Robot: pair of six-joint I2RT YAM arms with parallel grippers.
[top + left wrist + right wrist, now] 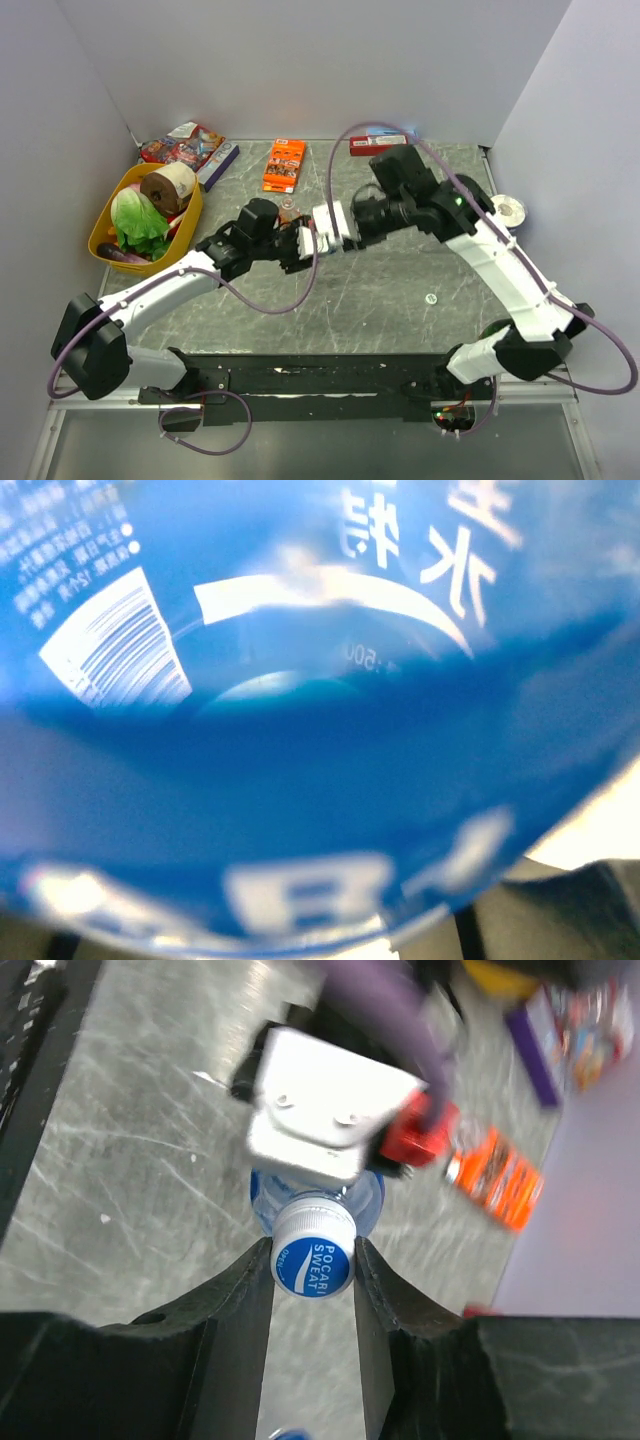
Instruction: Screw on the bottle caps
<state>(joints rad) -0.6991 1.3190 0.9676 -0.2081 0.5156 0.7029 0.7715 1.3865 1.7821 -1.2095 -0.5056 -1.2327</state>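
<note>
A short clear bottle with a blue label (300,730) is held off the table between my two grippers, and its label fills the left wrist view. My left gripper (293,246) is shut round its body; its fingers are hidden. In the right wrist view the bottle's shoulder (262,1198) shows behind a blue and white bottle cap (315,1260) sitting on the neck. My right gripper (312,1248) is shut on that cap, with a finger (235,1300) pressed to each side. A whitish cap (430,298) lies on the table to the right. The other bottles are not clearly in view.
A yellow basket (103,226) with lettuce and a brown roll stands at the far left. Snack packs (185,146), a flat orange box (284,165) and a red box (372,145) lie along the back. A tape roll (511,210) sits at the right edge.
</note>
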